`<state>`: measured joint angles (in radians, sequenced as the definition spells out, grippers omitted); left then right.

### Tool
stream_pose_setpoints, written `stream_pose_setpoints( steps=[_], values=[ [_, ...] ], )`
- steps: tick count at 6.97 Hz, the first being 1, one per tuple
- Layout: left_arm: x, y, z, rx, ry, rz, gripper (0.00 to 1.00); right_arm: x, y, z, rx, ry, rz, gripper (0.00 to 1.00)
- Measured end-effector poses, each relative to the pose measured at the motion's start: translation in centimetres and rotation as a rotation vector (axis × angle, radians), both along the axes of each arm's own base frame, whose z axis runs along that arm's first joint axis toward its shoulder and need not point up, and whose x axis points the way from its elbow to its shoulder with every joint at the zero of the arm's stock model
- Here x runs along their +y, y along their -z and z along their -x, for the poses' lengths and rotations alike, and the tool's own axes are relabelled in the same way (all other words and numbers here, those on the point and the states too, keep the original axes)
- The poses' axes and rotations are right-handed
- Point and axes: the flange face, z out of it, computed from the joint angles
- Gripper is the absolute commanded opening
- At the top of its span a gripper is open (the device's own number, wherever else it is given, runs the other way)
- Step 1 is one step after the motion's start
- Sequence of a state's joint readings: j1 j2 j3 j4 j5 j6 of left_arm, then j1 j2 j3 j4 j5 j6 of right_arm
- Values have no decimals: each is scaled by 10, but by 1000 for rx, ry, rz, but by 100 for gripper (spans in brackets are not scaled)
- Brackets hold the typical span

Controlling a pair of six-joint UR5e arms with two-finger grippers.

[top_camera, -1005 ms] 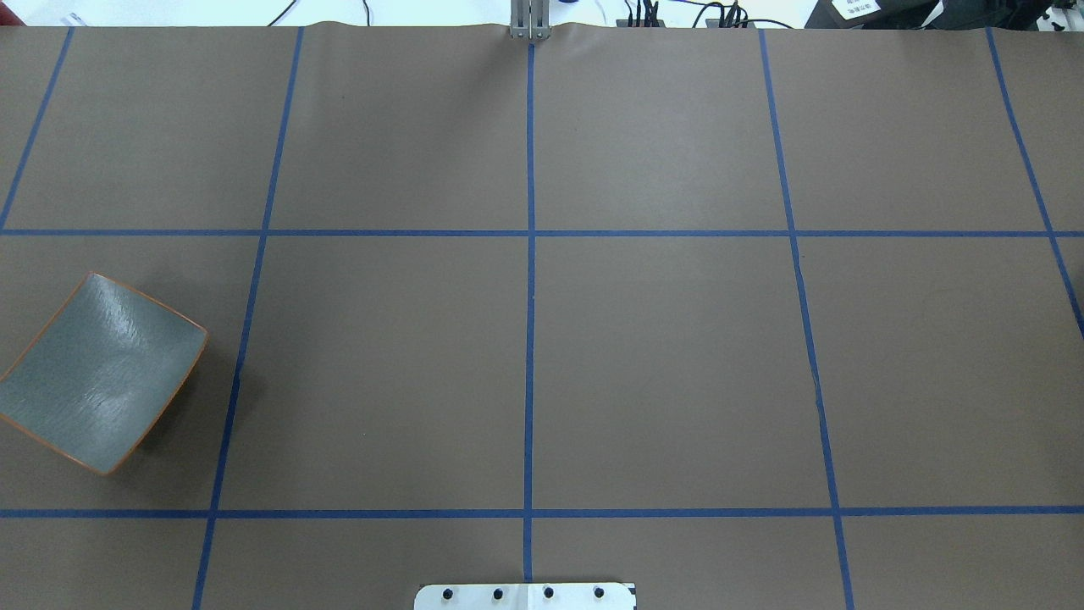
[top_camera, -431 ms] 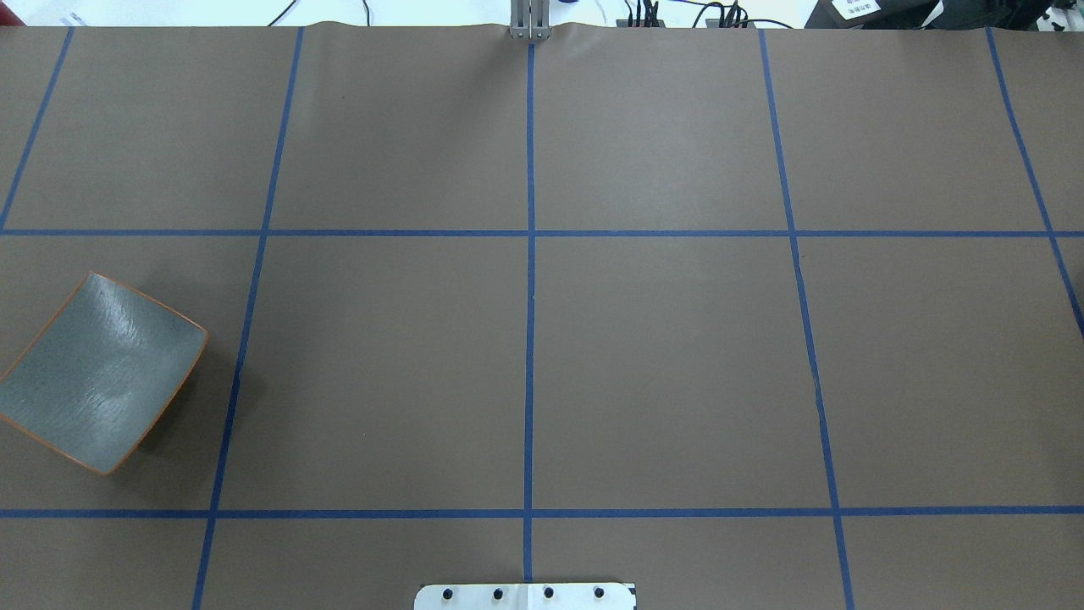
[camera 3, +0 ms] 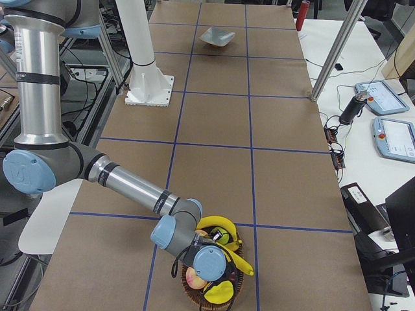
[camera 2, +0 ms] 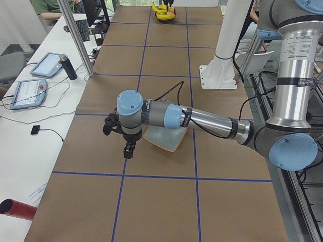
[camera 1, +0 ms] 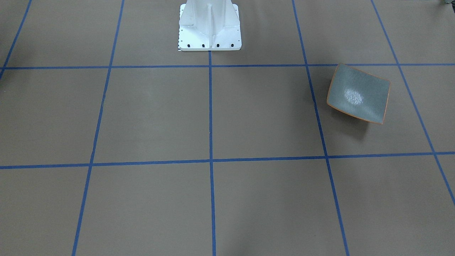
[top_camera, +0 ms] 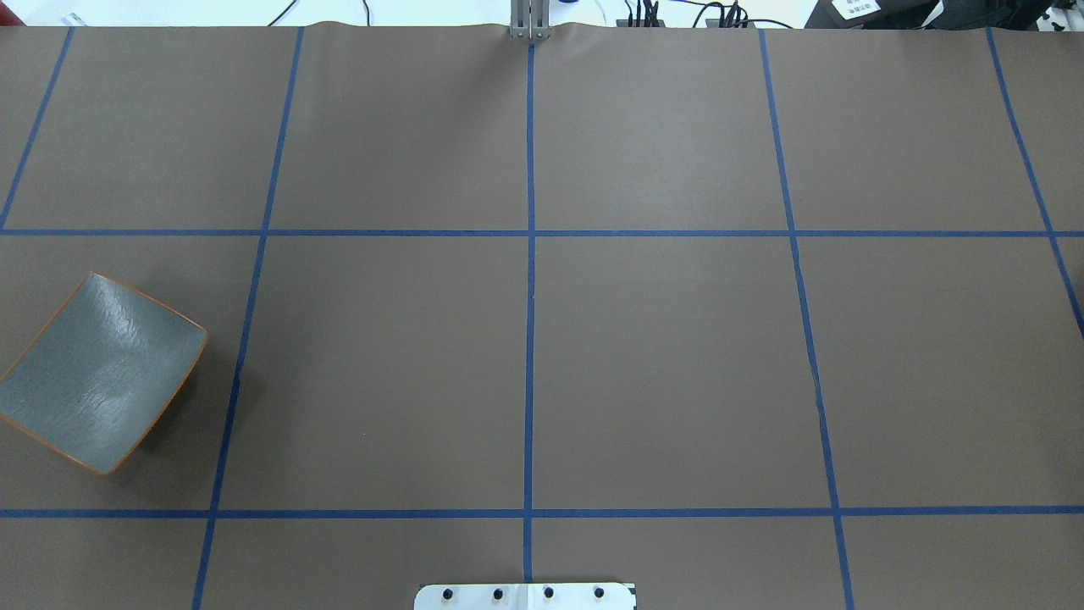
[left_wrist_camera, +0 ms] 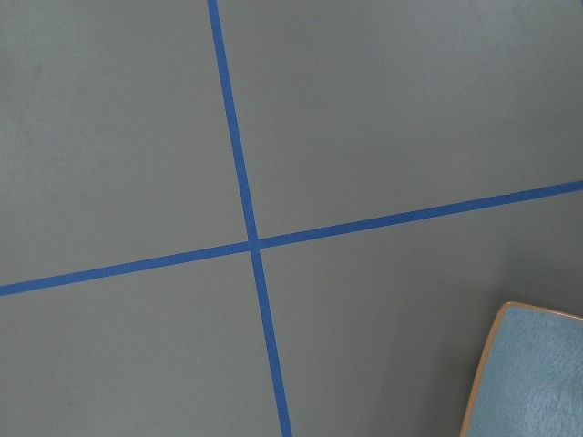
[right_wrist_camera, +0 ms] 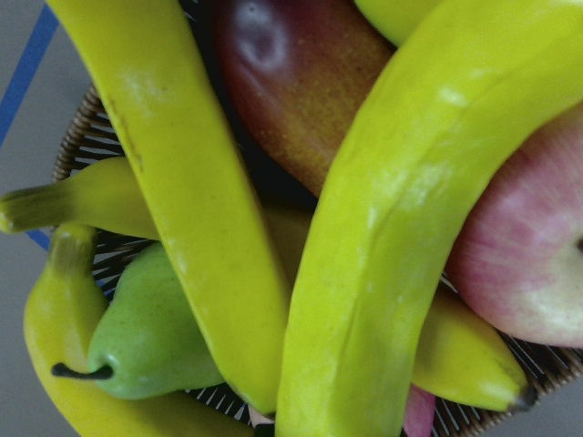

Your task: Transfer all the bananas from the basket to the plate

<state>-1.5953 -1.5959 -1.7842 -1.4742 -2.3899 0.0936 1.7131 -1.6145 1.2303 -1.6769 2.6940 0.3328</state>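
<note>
Right hand (camera 3: 220, 275) low over basket (right_wrist_camera: 82, 137), bananas (right_wrist_camera: 383, 228) inside — left hand (camera 2: 129, 151) near plate (top_camera: 102, 373)

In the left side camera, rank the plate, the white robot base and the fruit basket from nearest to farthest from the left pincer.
1. plate: on the table right beside the left pincer, on the robot's side of it.
2. white robot base: farther along the table, by the robot's edge.
3. fruit basket: at the table's far end.
</note>
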Motion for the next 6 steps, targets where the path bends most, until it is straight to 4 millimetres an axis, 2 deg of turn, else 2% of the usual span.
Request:
stream_pose_setpoints(
  steps=[2, 3, 4, 5, 6],
  values=[
    [0, -2, 0, 0, 0, 4, 100, 5, 19, -8, 8, -20, -34, 0],
    [0, -2, -1, 1, 0, 6, 100, 10, 31, -22, 27, -48, -59, 0],
    [0, -2, -1, 8, -2, 8, 100, 9, 51, -38, 82, -59, -106, 0],
    [0, -3, -3, 25, -5, 11, 100, 1, 86, -51, 180, -43, -185, 0],
    [-1, -5, -5, 46, -10, 16, 100, -15, 133, -48, 269, 4, -289, 0]
  ],
)
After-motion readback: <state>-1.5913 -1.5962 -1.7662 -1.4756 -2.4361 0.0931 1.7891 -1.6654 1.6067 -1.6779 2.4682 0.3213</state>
